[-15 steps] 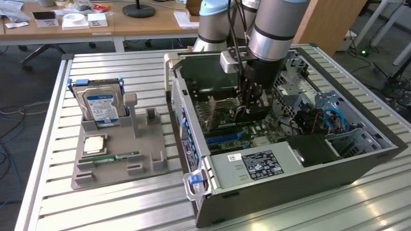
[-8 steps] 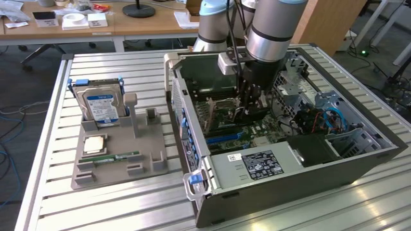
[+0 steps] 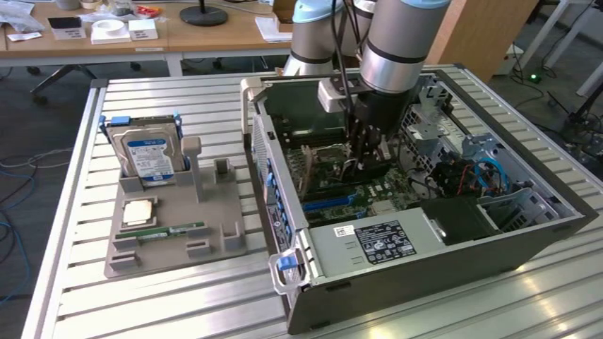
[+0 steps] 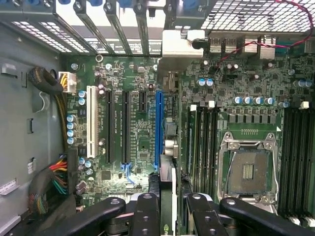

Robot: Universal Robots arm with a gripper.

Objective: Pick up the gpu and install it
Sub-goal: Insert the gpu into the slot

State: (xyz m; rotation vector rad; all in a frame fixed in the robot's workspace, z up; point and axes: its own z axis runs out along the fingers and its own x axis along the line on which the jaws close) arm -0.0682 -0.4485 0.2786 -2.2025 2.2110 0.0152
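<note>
Clamps claw [image 4: 170, 219] on the gpu [image 4: 167, 189], held edge-on over the motherboard [image 4: 142, 152], just beside the blue slot [image 4: 158, 123], silvery bracket [image 4: 177, 46] at its far end. Reaches arm [image 3: 396, 42] straight down into the open case [image 3: 424, 247]. Shows grey tray [image 3: 212, 219] on the surface [image 3: 169, 304] beside the case, with upright hard drive [image 3: 149, 155] and flat memory stick [image 3: 174, 230] in it, well apart from the claw.

Bright, even light with glare on the metal table [image 3: 527, 304] (wrist view dimmer).
</note>
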